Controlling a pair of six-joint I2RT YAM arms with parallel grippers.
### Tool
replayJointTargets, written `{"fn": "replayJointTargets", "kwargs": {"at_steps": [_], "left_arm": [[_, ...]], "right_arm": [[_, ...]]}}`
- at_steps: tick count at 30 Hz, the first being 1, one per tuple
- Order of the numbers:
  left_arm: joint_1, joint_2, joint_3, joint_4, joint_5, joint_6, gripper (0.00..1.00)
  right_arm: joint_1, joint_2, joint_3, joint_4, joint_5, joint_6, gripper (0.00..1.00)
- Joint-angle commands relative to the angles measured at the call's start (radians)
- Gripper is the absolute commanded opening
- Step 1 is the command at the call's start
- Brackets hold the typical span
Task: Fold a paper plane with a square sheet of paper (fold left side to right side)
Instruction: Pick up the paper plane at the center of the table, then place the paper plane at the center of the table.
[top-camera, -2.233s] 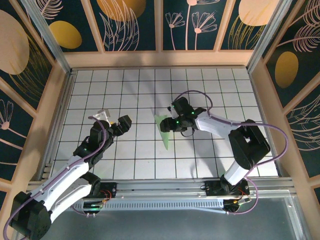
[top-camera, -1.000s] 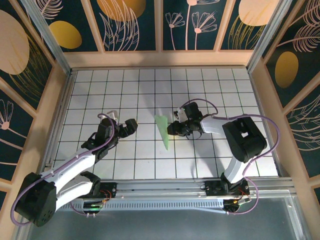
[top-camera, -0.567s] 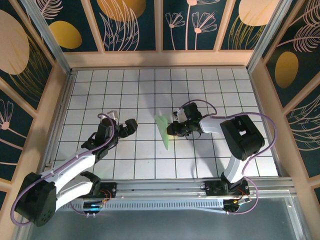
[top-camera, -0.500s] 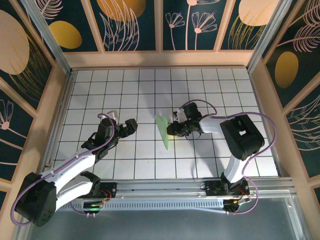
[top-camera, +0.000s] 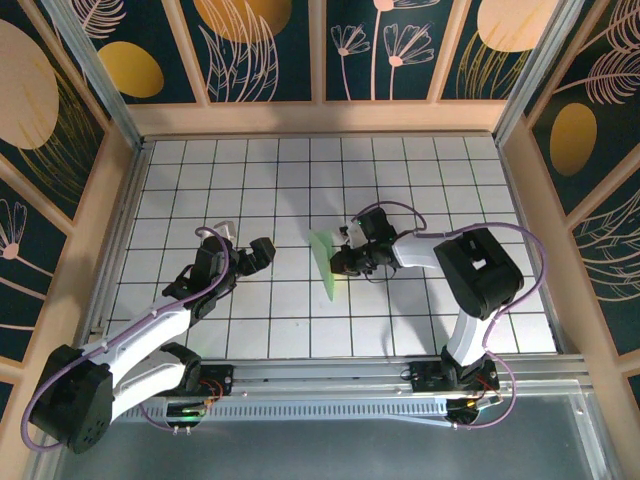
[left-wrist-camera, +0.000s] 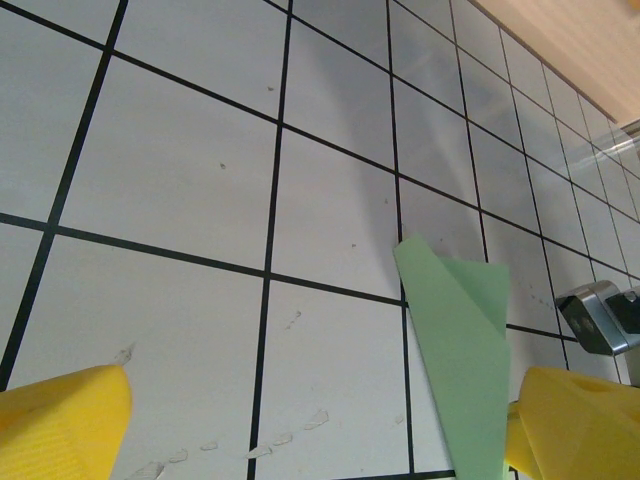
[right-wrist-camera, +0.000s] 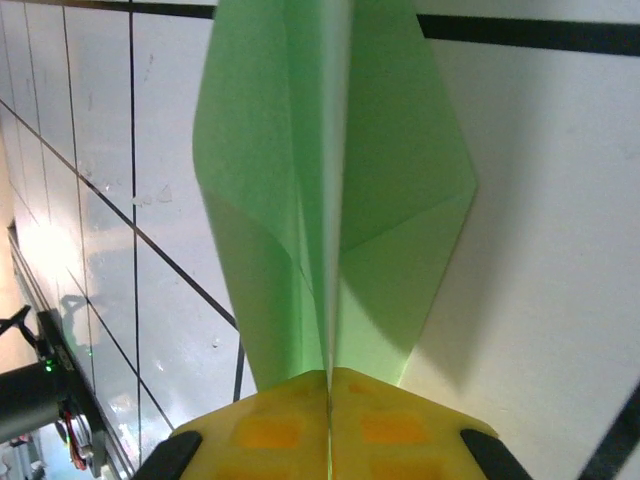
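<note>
White black-gridded tabletop (top-camera: 260, 180), dark floral walls (top-camera: 160, 50). Mid-frame, slim creased pale-green paper plane (top-camera: 324, 262) pinched in right gripper (top-camera: 340, 263); left gripper (top-camera: 243, 243) gapes wide.

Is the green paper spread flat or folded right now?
Folded. The paper is a narrow pointed wedge with layered flaps, and the right gripper is shut on its centre crease.
</note>
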Motion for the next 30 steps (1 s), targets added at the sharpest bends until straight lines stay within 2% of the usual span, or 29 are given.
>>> {"fn": "replayJointTargets", "kwargs": {"at_steps": [1, 9, 15, 20, 30], "left_arm": [[0.005, -0.013, 0.008, 0.008, -0.006, 0.001, 0.99], [0.005, -0.011, 0.008, 0.004, -0.014, 0.007, 0.99], [0.006, -0.004, 0.011, 0.004, -0.013, 0.009, 0.99], [0.005, -0.006, 0.01, -0.003, -0.012, 0.007, 0.98], [0.005, 0.001, 0.009, -0.004, -0.013, 0.009, 0.99]], "right_arm": [[0.014, -0.059, 0.057, -0.094, 0.085, -0.007, 0.05], [0.035, -0.131, 0.206, -0.46, 0.415, -0.036, 0.02], [0.068, -0.061, 0.316, -0.613, 0.589, -0.04, 0.02], [0.083, -0.007, 0.365, -0.635, 0.645, -0.032, 0.02], [0.086, 0.033, 0.371, -0.626, 0.651, -0.027, 0.07]]}}
